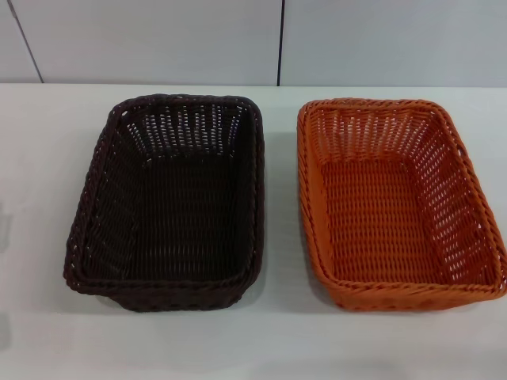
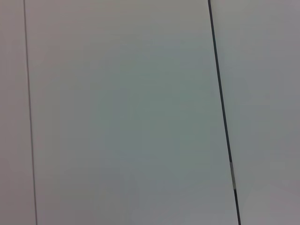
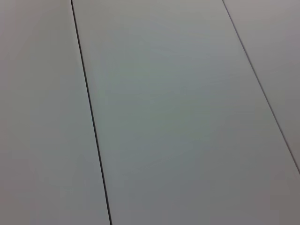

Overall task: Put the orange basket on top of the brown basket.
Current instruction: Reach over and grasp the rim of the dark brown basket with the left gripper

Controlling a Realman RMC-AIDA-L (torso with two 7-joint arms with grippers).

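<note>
Two baskets, side by side on a white table (image 1: 47,158), and neither arm shows up in the head view. The orange basket (image 1: 396,202) fills the right half of the frame, the brown basket (image 1: 170,202) sits centre-left, with a strip of bare table between them, so near but not touching. Nothing stacked yet.

Both look like woven plastic wicker: rectangular trays, flared sides, a chunky braided rim, open weave you can see through near the top. My guess is the orange one is light and fairly stiff, maybe a bit of flex in the walls, not fragile. The weave should give decent grip, so not slippery. I'd pinch the braided rim on a long side, or take both short ends with two grippers so it stays level going over.

Both wrist views only show pale wall panels with dark seams, so the fingers' state can't be told for either gripper.
</note>
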